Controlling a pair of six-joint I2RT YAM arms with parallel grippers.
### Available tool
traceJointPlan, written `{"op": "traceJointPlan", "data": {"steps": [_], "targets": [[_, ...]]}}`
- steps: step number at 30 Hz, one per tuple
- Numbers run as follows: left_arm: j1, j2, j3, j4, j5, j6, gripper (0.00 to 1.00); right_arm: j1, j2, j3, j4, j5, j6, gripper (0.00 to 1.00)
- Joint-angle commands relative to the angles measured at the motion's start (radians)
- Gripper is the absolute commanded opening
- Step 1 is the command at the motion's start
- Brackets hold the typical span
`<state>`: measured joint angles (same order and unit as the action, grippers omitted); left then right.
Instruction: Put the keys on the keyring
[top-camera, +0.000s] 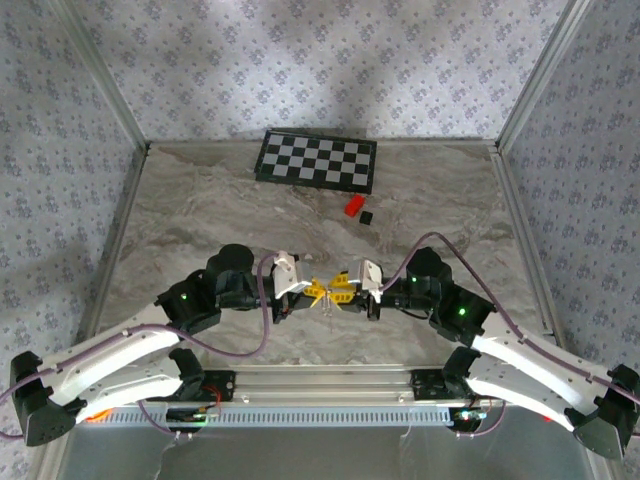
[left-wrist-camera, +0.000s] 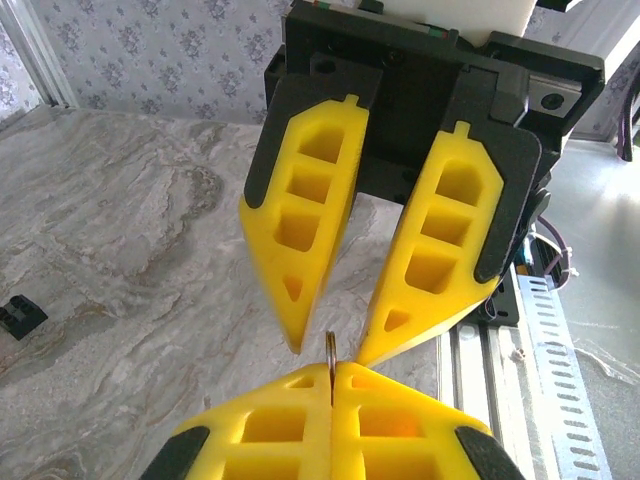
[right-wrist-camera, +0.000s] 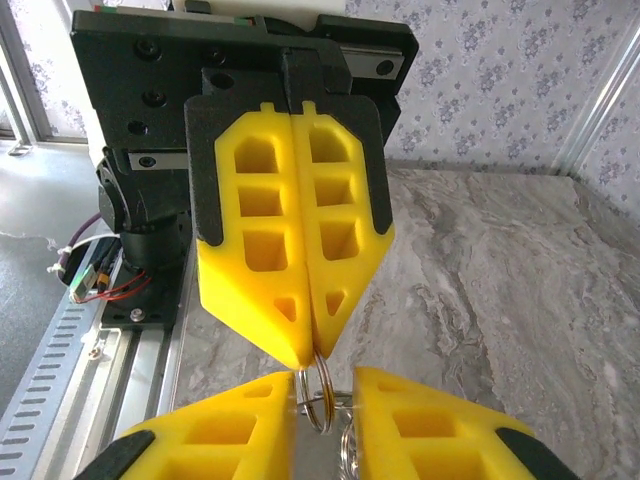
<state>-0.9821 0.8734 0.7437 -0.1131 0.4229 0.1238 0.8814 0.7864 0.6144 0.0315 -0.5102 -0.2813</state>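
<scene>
Holding the keyring (right-wrist-camera: 318, 395) clenched in its tips high above the table (top-camera: 200, 200), the left gripper (right-wrist-camera: 308, 358) ought to hold rigid while the right gripper (left-wrist-camera: 330, 352), jaws apart astride the loop, closes squarely on the wire without twisting it loose.

top external: high over the near edge of the table (top-camera: 180, 230), looking down and forward, far off, whole top in frame. left wrist view faces the right gripper (left-wrist-camera: 330, 350) close up, right wrist view faces the left gripper (right-wrist-camera: 312, 355). all three share that centre meeting spot.
</scene>
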Motion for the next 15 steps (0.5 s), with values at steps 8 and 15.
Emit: {"op": "traceJointPlan", "data": {"steps": [8,15], "targets": [[-0.006,-0.004,0.042,0.015,0.024,0.022,0.0,0.01,0.006,0.055,-0.052,0.045,-0.052,0.2],[-0.007,-0.005,0.041,0.016,0.027,0.023,0.0,0.011,0.023,0.067,-0.077,0.073,-0.062,0.18]]}}
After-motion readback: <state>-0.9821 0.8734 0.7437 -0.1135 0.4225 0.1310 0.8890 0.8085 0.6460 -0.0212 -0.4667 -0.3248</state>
